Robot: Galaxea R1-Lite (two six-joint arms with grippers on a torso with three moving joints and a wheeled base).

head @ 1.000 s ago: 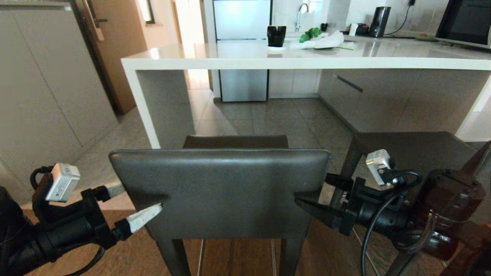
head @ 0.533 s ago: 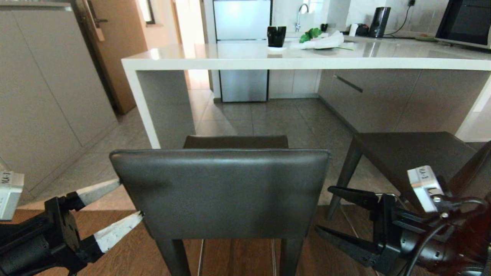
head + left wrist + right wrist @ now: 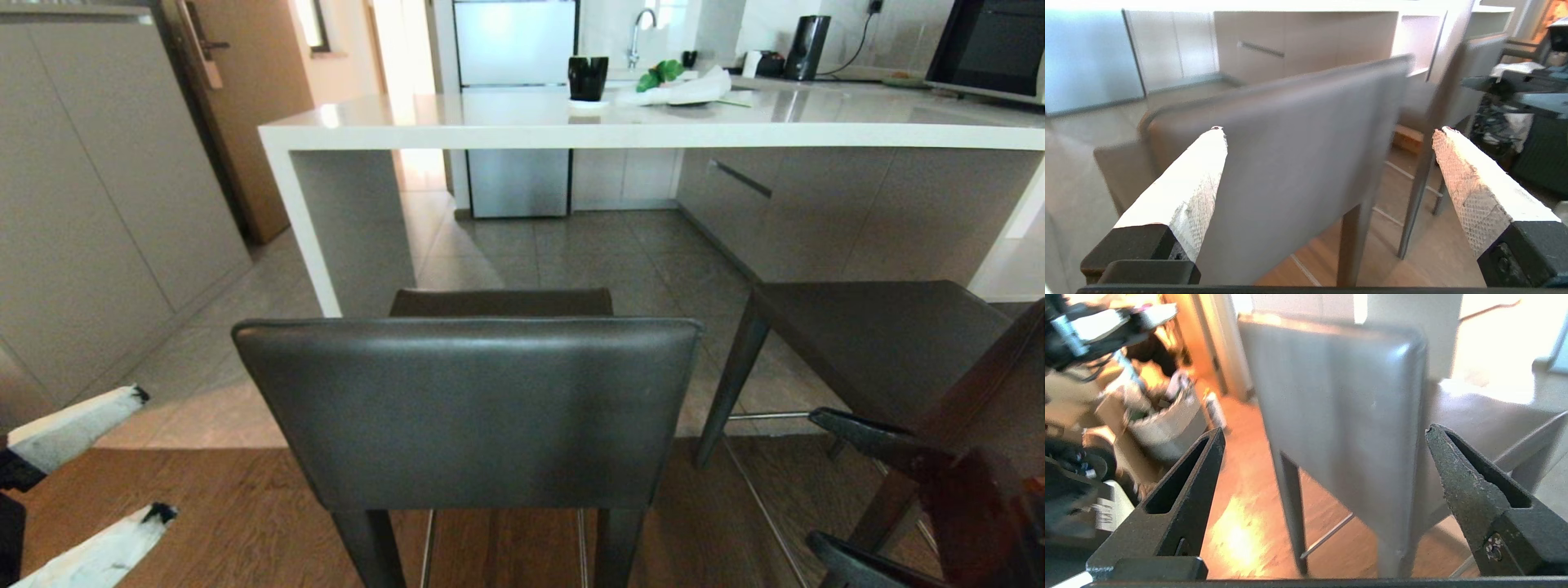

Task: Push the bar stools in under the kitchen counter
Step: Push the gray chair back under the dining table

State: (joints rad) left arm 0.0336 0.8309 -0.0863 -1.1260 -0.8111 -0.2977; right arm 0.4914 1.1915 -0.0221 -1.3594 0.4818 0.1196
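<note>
A: Where's the near bar stool (image 3: 469, 408)?
B: Centre of the head view, backrest toward the camera, seat pointing at the kitchen counter (image 3: 571, 131). It stands short of the counter's white side panel, legs on the wood floor (image 3: 245, 523), not tucked under.

A: Second one?
B: Other bar stool (image 3: 873, 343) is to the right, on the wood floor (image 3: 588, 253), turned at an angle. Chrome footrest bar shows low between its legs. Also outside the counter edge.

A: Left gripper (image 3: 90, 469)?
B: Bottom left corner, two white-tipped fingers (image 3: 1188, 192) spread wide, nothing between them. Clear of the backrest, off to its left side. Left wrist view looks at the backrest at a slant, blurred.

A: Right gripper (image 3: 849, 482)?
B: Bottom right, black fingers (image 3: 1466, 486) apart, empty. Off the backrest's right side, not touching. Right wrist view shows the backrest between the finger tips but farther off.

A: Counter top?
B: Black mug (image 3: 588, 77), white cloth with green leaves (image 3: 682, 86), kettle (image 3: 808, 45) at the back.
</note>
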